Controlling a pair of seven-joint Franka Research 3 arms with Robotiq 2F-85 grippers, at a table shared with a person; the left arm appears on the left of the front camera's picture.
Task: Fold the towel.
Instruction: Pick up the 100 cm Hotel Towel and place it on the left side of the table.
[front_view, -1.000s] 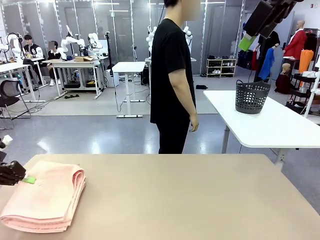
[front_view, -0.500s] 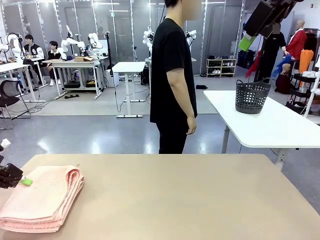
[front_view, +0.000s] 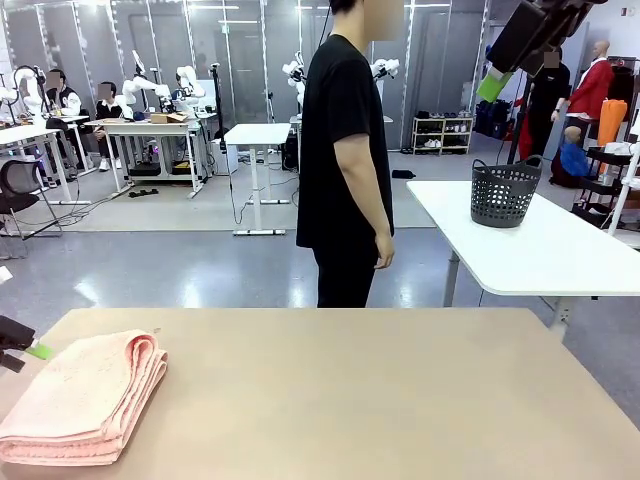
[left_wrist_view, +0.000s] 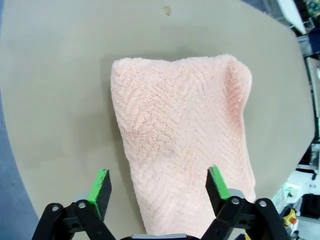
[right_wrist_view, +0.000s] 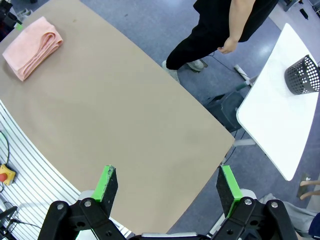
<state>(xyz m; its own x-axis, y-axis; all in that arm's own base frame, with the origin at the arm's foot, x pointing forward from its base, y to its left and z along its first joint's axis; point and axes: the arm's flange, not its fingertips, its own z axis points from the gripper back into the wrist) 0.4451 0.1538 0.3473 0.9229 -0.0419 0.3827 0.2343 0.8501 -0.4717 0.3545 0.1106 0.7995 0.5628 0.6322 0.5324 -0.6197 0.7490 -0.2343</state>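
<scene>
The left gripper (left_wrist_view: 159, 186) stands wide open, holding nothing, just above the left edge of the folded towel (left_wrist_view: 186, 141); the towel lies flat on the tan table (left_wrist_view: 60, 100); the right gripper (right_wrist_view: 167, 187) hangs high over the table, wide open and empty, well away from the towel (right_wrist_view: 31, 46); a person (front_view: 345, 150) stands beyond the table's far edge.

Black linkage fingers on the left gripper (left_wrist_view: 159, 186), bright green pads (left_wrist_view: 101, 186) at the tips and silver screws at the joints. The right gripper (right_wrist_view: 168, 183) is built the same: black frame, green pads, bolts at the knuckles. The person (front_view: 345, 160) wears a black short-sleeved T-shirt and black trousers.
</scene>
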